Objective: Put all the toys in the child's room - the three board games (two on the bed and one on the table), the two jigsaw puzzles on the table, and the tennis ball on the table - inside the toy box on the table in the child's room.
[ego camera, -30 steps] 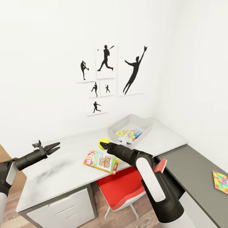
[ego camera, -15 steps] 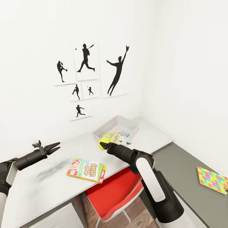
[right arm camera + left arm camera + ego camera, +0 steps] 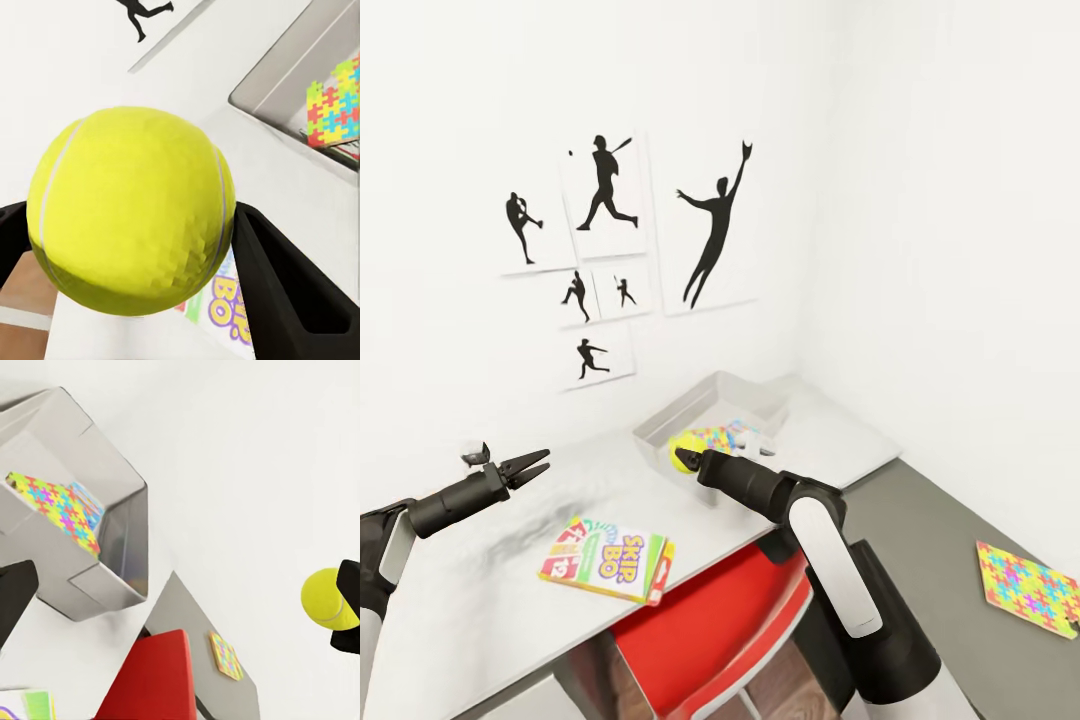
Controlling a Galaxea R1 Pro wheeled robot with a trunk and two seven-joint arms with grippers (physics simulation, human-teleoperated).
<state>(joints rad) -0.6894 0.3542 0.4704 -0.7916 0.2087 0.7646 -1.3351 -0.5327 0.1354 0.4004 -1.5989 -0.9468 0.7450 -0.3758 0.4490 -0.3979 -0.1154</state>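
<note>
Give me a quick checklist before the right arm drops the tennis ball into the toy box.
1. Tennis ball held between right gripper fingers: ok.
2. Ball positioned over toy box opening: cannot tell; it shows at the box's near rim.
3. Room in box beside the jigsaw puzzle already inside: ok.
4. Left gripper open, away from box: ok.
5. Skip-Bo board game still on table, not boxed: not ok.

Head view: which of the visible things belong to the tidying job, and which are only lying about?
Job:
tennis ball, held by the right gripper
toy box
puzzle in box
Skip-Bo game
puzzle on grey desk

Just there:
red chair
baseball pictures
</note>
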